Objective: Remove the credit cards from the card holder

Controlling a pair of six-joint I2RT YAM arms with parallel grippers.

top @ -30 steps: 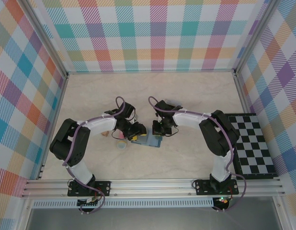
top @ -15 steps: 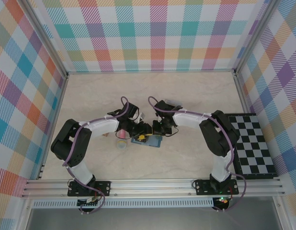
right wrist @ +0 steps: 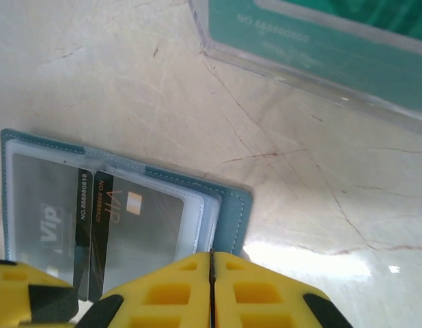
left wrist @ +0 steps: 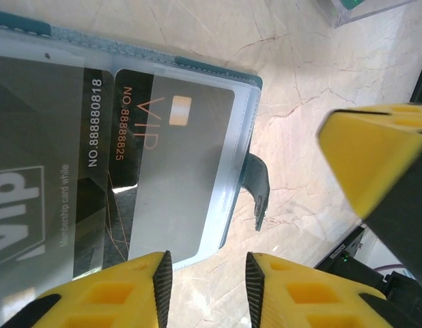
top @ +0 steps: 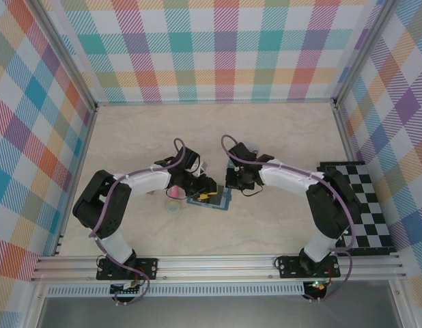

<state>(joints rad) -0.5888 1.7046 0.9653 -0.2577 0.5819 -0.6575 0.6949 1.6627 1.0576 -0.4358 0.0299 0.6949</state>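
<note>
The card holder (top: 212,201) lies open on the table between the two arms, teal-blue with clear sleeves (right wrist: 233,213). A grey VIP card (left wrist: 177,171) sits in its right sleeve, beside a black card (left wrist: 40,198); the grey card (right wrist: 139,232) shows again in the right wrist view. My left gripper (left wrist: 204,287) is open just over the holder's right corner, with bare table between its fingers. My right gripper (right wrist: 211,273) is shut, its tips at the holder's right edge (left wrist: 248,130). One of its fingers (left wrist: 375,157) shows in the left wrist view.
A teal card under clear plastic (right wrist: 320,41) lies just beyond the holder. A small round roll (top: 173,205) sits left of the holder. A checkerboard mat (top: 358,205) lies at the right edge. Patterned walls enclose the table.
My left gripper has moved right over the holder and its jaws have narrowed. The right arm's elbow has swung outward, its gripper still shut at the holder's right edge.
</note>
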